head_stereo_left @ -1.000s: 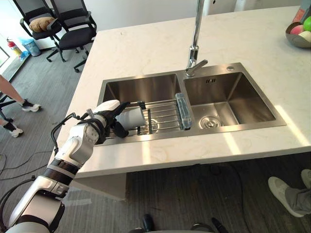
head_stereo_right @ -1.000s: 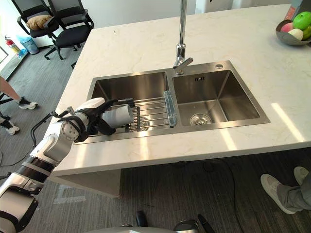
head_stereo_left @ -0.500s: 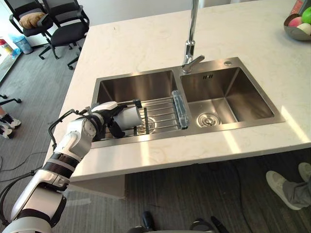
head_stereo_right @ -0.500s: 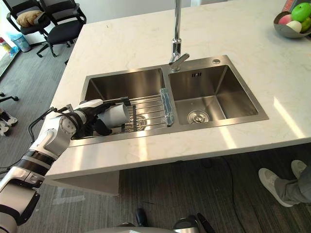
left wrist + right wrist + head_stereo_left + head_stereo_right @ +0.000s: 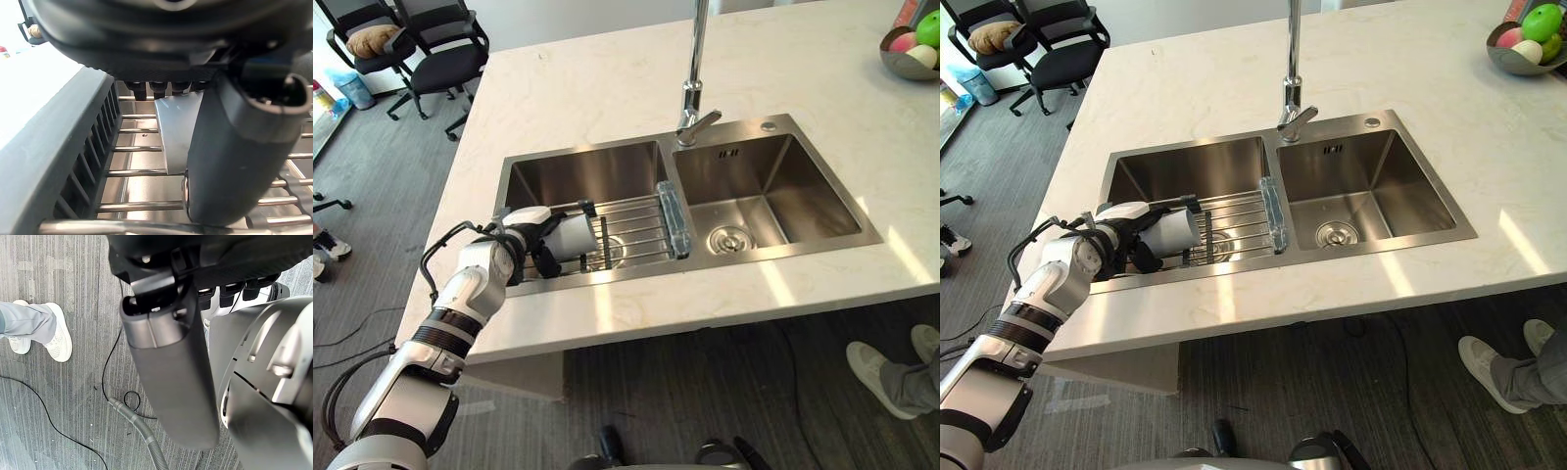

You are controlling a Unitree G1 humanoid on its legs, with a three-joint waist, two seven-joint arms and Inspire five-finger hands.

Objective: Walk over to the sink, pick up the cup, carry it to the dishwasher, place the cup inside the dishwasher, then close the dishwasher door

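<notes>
Cup (image 5: 578, 235) between left hand's open fingers, at sink rack (image 5: 641, 230)

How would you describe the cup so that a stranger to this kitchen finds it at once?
In the pale stone counter sits a double steel sink; a wire rack spans the front of its left basin. The cup lies on its side at the rack's left end, the robot's left hand open around it. It is the only smooth, pale cylinder among thin metal bars.
</notes>
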